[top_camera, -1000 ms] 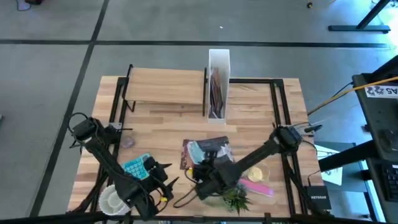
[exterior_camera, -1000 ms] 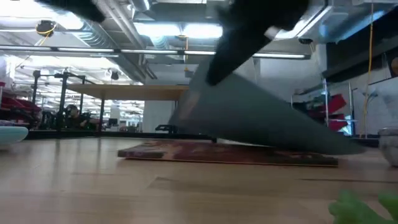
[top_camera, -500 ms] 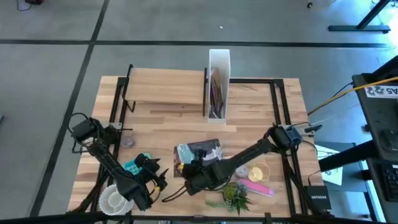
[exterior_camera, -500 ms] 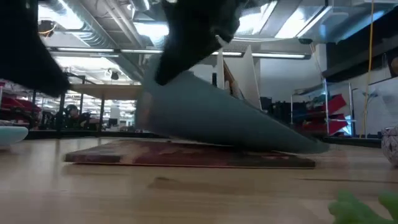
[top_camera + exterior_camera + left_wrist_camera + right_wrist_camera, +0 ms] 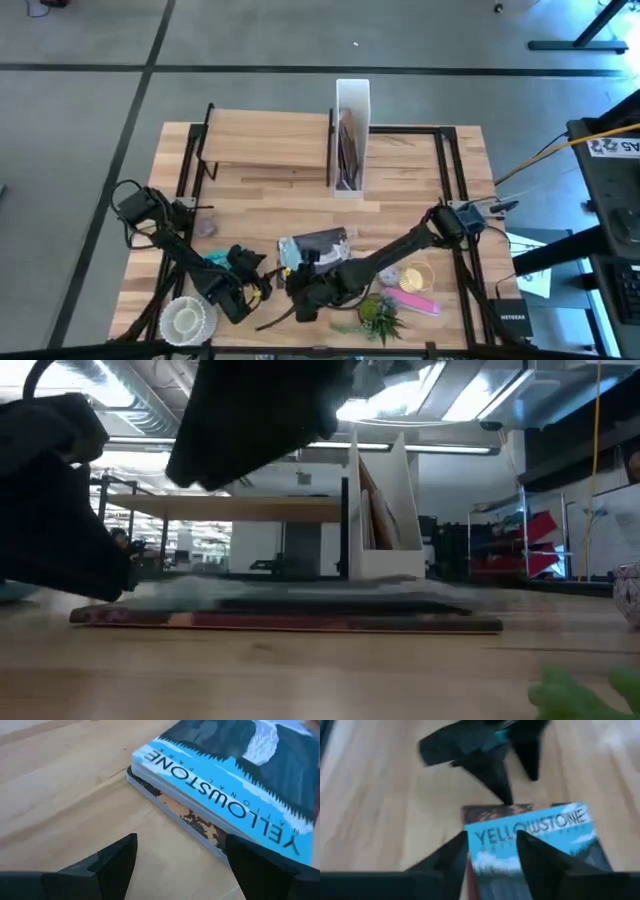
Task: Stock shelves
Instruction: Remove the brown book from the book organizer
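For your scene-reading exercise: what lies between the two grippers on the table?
In both wrist views, the Yellowstone book lies between the left gripper and the right gripper.

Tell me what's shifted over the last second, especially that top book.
The Yellowstone book, tilted up a second ago, now lies flat on the brown book beneath it. Both slid toward the table's left. The right gripper followed them left; the left gripper, open, closed in on their edge. The shelves, file box, white bowl and green plant stayed put.
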You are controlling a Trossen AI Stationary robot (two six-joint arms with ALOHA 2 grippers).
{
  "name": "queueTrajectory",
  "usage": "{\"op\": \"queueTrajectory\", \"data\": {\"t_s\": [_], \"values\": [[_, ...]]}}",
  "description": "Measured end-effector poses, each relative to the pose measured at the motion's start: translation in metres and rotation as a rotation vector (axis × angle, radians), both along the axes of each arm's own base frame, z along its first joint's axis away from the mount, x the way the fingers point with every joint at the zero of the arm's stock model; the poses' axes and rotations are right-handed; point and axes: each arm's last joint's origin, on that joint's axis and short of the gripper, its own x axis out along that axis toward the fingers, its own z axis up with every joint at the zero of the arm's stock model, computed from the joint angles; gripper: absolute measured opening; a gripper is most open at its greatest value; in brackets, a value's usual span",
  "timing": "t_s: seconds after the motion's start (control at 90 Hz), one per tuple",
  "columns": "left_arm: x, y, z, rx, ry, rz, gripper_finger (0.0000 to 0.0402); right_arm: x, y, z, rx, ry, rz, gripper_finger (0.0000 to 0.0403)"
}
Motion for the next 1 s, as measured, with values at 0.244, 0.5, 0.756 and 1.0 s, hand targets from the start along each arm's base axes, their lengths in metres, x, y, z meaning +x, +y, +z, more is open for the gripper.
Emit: {"op": "queueTrajectory", "data": {"t_s": [0.244,0.5,0.756,1.0], "values": [[-0.001,-0.001,0.007,-0.029,0.038,-0.032,0.0282,-0.037,-0.003,0.031,-0.094,0.181,-0.002,0.0218],[0.002,0.003,0.008,-0.116,0.158,-0.06,0.0282,-0.086,-0.04,0.014,-0.322,0.604,-0.293,0.0176],[0.012,0.007,0.007,-0.133,0.139,-0.058,0.0282,-0.099,-0.053,-0.05,-0.202,0.731,-0.277,0.0135],[0.021,0.011,0.007,-0.143,0.124,-0.064,0.0282,-0.099,-0.047,-0.061,-0.144,0.706,-0.189,0.0121]]}}
